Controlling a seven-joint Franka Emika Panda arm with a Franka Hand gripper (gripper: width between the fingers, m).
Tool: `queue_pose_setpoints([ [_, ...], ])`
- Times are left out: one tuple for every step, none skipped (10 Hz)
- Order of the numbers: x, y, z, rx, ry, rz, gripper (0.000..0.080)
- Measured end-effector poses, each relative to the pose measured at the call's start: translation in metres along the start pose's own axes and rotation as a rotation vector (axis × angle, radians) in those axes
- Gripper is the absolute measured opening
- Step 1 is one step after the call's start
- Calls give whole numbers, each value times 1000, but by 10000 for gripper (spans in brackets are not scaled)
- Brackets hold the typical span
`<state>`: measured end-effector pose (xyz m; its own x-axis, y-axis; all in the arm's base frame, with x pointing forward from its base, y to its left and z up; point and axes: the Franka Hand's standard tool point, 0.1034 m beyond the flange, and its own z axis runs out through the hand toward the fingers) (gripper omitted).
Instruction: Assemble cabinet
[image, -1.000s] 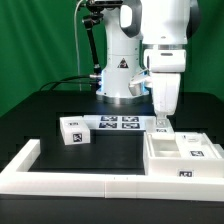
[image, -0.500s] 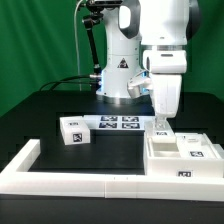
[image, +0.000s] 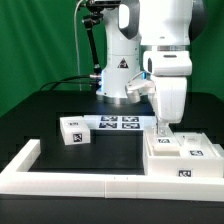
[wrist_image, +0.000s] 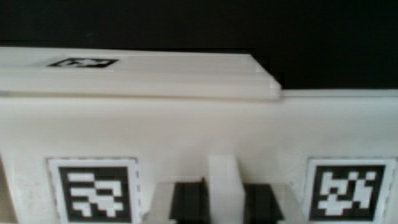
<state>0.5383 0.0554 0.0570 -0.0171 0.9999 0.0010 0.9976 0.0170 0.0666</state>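
While the cabinet (image: 186, 168) sits to the exterior view's right of the marker board (image: 118, 124), the gripper (image: 161, 130) hangs over it, fingers (wrist_image: 187, 205) narrowly apart around a white strip (wrist_image: 222, 188); grip unclear.

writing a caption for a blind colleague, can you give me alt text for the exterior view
A white robot arm reaches down with its claw at the back edge of a white cabinet on a black table. To the exterior view's left lie a small tagged block and the marker board, with a long low white wall in front.
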Motion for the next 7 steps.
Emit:
queue_pose_setpoints([
  [0,0,0,0,0,0,70],
  [0,0,0,0,0,0,70],
  [0,0,0,0,0,0,70],
  [0,0,0,0,0,0,70],
  [0,0,0,2,-1,-1,70],
  [0,8,0,10,-4,-5,70],
  [-1,19,1,7,-4,-6,70],
])
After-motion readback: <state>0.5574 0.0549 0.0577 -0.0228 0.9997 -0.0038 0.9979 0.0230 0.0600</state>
